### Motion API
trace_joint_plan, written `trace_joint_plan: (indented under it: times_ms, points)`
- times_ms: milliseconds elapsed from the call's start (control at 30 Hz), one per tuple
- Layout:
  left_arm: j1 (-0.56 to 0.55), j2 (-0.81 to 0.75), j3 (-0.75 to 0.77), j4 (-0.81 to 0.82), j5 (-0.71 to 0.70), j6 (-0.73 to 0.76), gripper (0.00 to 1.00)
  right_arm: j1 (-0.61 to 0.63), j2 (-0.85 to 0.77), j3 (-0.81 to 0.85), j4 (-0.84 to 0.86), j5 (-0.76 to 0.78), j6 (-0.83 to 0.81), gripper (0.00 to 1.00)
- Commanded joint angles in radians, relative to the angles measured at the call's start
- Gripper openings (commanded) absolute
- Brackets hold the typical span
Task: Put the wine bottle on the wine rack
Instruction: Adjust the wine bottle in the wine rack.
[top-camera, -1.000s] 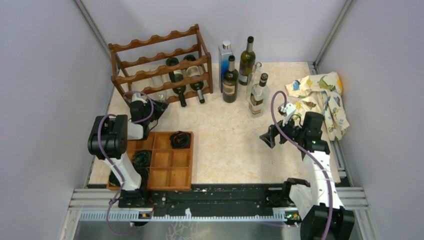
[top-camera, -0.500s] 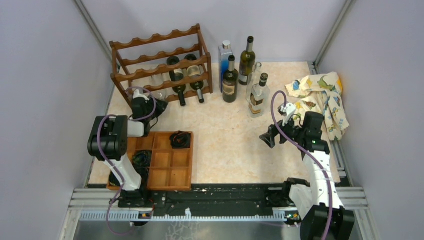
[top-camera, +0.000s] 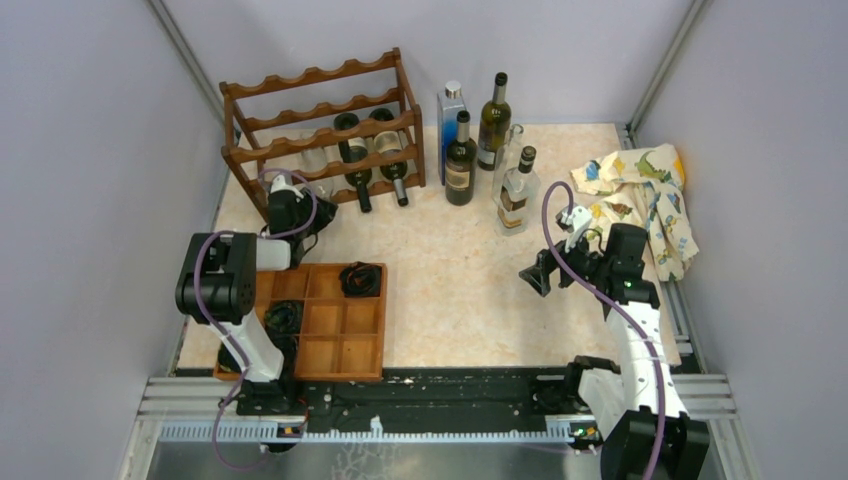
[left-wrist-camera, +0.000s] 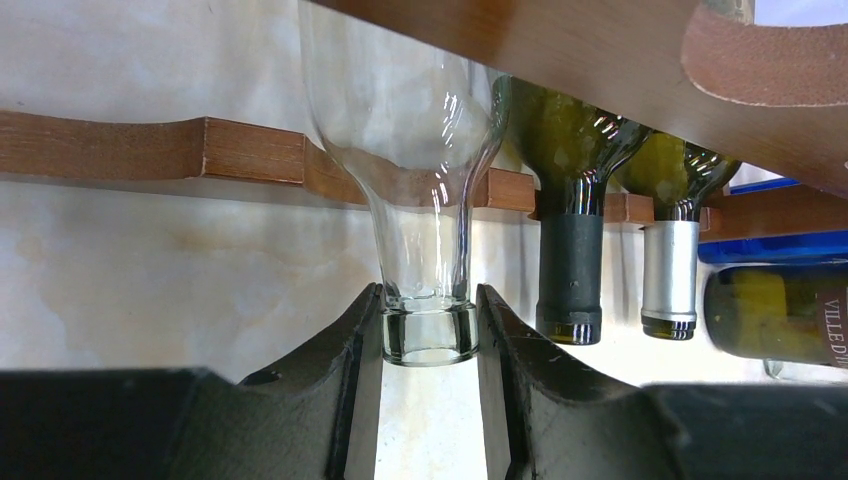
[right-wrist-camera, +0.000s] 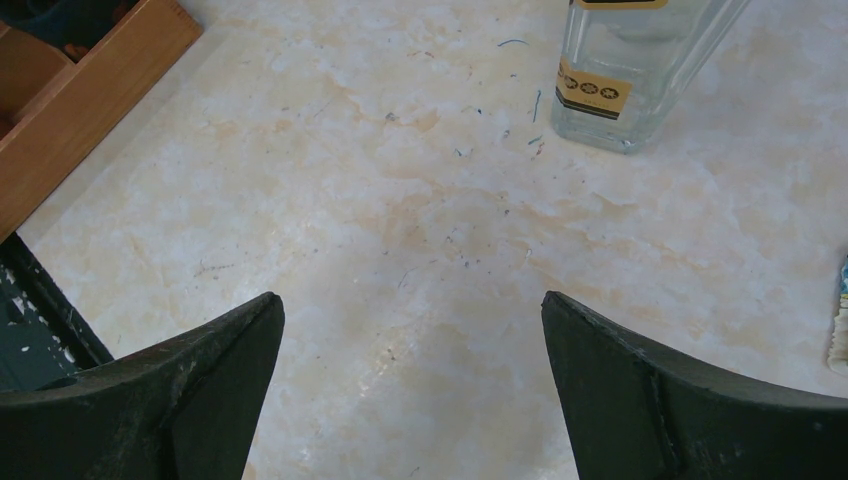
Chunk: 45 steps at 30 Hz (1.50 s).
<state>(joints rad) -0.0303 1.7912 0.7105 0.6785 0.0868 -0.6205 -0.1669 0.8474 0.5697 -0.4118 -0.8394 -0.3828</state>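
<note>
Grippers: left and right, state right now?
Left gripper: closed on the neck of the clear bottle.
Right gripper: open, holding nothing.

You see: left gripper (left-wrist-camera: 428, 335) pinching clear bottle (left-wrist-camera: 410, 130) by its lip | its shoulder over rack rail (left-wrist-camera: 150, 150) at 12 o'clock | black-capped bottle (left-wrist-camera: 570, 260), silver-capped bottle (left-wrist-camera: 670, 275) racked at 2 o'clock, necks toward you

The top camera looked down from behind the arms over the whole bench (top-camera: 450, 270). The left wrist camera sat close against the rack (left-wrist-camera: 150, 148) — the right faced down at the bench beside the tray (right-wrist-camera: 90, 100); the top view held both.
</note>
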Motion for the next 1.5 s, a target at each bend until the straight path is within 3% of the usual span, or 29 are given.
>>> trace_joint_plan:
  times_ms: [0, 233, 500, 833, 1033, 1467]
  points:
    - [0.004, 0.009, 0.012, -0.124, -0.117, 0.019, 0.05, -0.007, 0.001, 0.015, 0.022, -0.029, -0.011, 0.98]
    - [0.002, 0.016, 0.071, -0.220, -0.166, 0.009, 0.05, -0.008, 0.002, 0.015, 0.022, -0.027, -0.011, 0.98]
    - [0.000, -0.002, 0.094, -0.191, -0.160, 0.052, 0.05, -0.008, 0.004, 0.015, 0.024, -0.028, -0.010, 0.98]
    - [-0.006, -0.050, 0.055, -0.039, -0.109, 0.120, 0.05, -0.008, 0.007, 0.014, 0.024, -0.026, -0.009, 0.98]
    - [-0.006, -0.054, 0.083, -0.087, -0.096, 0.142, 0.05, -0.009, 0.008, 0.013, 0.025, -0.026, -0.010, 0.98]
    - [-0.005, 0.026, -0.026, -0.039, -0.093, -0.171, 0.05, -0.008, 0.009, 0.013, 0.024, -0.024, -0.010, 0.98]
